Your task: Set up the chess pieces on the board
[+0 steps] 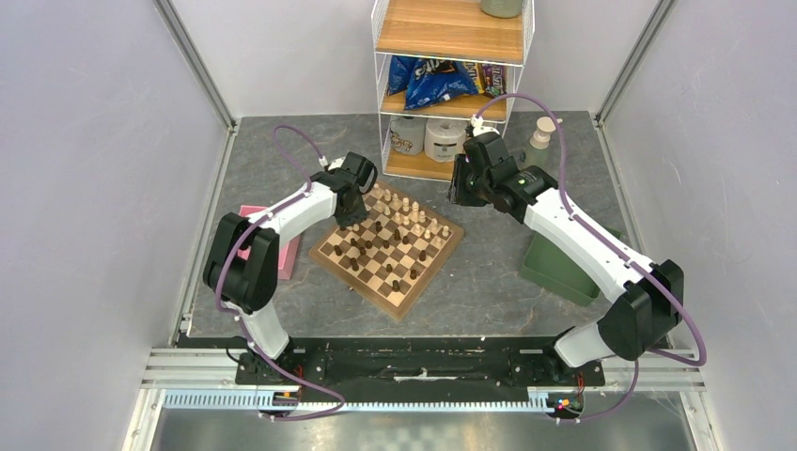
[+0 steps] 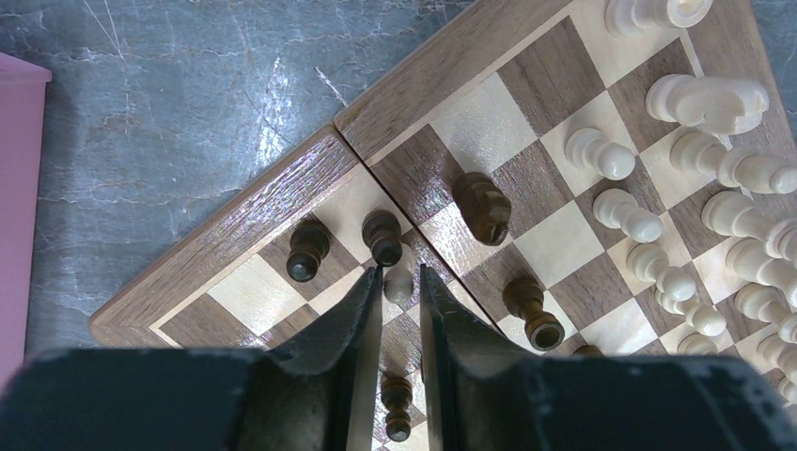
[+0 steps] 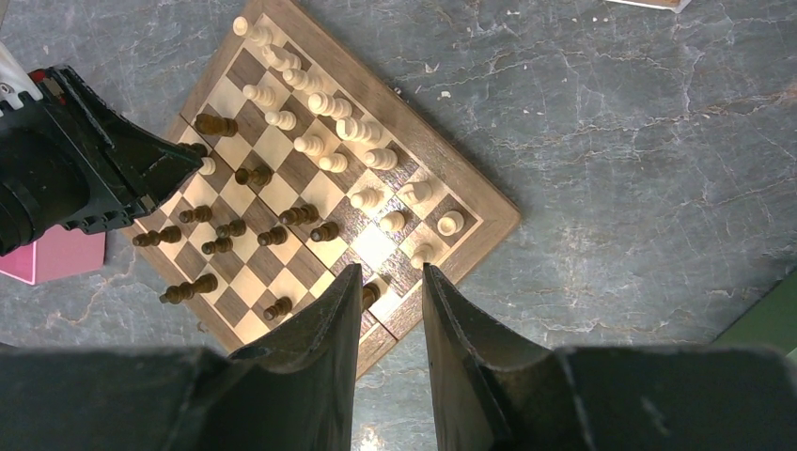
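- A pink open box lies on the grey table [image 1: 489,282] just left of the board. The left arm crosses over it and hides most of it from above.
- The left gripper [image 2: 399,271] is low over the far-left edge of the board [image 1: 428,272], fingers drawn in on a pale pawn [image 2: 399,287] that sits between the tips.
- Two dark pawns [image 2: 308,249] stand close ahead of those fingertips, near the border. A dark knight [image 2: 484,207] is a square or two to the right.
- The board sits cornerwise at mid-table, and the left wrist blocks part of its far-left edge in the top view.
- The dark pieces [image 1: 362,249] are scattered over the near-left half, and they stand upright.
- The pale pieces [image 1: 414,218] mostly stand in two rows along the far-right edge, with a few loose ones toward the right corner.
- A wire shelf rack [image 1: 451,85] stands behind the board's far corner, with snack bags [image 1: 442,80] on its middle shelf.
- The right gripper [image 3: 392,272] hangs high, just right of the board's far corner, fingers apart and holding nothing.
- In its wrist view these fingers cover part of the board's nearest corner.
- A small pale bottle-shaped thing [image 1: 542,132] stands right of the rack.
- A green tray [image 1: 554,268] lies well right of the board, partly under the right arm.
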You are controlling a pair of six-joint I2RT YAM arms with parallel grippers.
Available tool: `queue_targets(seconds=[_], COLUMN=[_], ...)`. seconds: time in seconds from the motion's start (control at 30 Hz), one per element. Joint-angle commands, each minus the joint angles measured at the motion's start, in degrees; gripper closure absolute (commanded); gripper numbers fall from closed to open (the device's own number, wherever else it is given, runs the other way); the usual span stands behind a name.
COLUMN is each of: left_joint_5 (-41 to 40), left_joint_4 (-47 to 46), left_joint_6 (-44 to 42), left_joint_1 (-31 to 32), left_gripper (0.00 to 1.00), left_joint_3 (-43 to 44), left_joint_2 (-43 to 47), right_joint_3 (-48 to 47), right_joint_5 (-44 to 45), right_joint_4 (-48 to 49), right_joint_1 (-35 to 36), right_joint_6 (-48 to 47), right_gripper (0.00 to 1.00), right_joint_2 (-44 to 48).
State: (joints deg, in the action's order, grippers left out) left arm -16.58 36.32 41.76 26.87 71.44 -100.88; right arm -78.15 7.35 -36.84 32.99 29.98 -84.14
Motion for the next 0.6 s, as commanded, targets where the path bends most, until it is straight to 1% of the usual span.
queue_targets(seconds=[0.0,0.17,0.3,0.37,0.57], left_joint_5=[-2.1,-2.2,-2.5,-2.4,-2.1], left_joint_4=[-0.5,0.1,0.5,0.4,0.4], left_joint_6=[0.4,0.3,0.3,0.3,0.3], left_joint_1=[0.3,0.3,0.3,0.3,0.3], left_gripper=[0.74,0.77,0.88,0.9,0.91], left_joint_3=[1.8,1.6,1.0,0.6,-0.1], left_joint_2=[-0.5,-0.3,0.4,1.1,3.5], right_joint_3=[0.3,0.4,0.5,0.5,0.5], right_joint_5=[-0.2,-0.4,-0.4,-0.5,-1.0], right_joint_4=[2.0,2.0,2.0,2.0,2.1], right_joint_1=[-0.4,-0.4,-0.5,-0.5,-0.5], right_joint_6=[-0.8,-0.6,-0.6,-0.6,-0.5], right_gripper=[0.63,0.63,0.63,0.63,0.63], right_joint_2=[-0.1,-0.1,-0.2,-0.4,-0.5])
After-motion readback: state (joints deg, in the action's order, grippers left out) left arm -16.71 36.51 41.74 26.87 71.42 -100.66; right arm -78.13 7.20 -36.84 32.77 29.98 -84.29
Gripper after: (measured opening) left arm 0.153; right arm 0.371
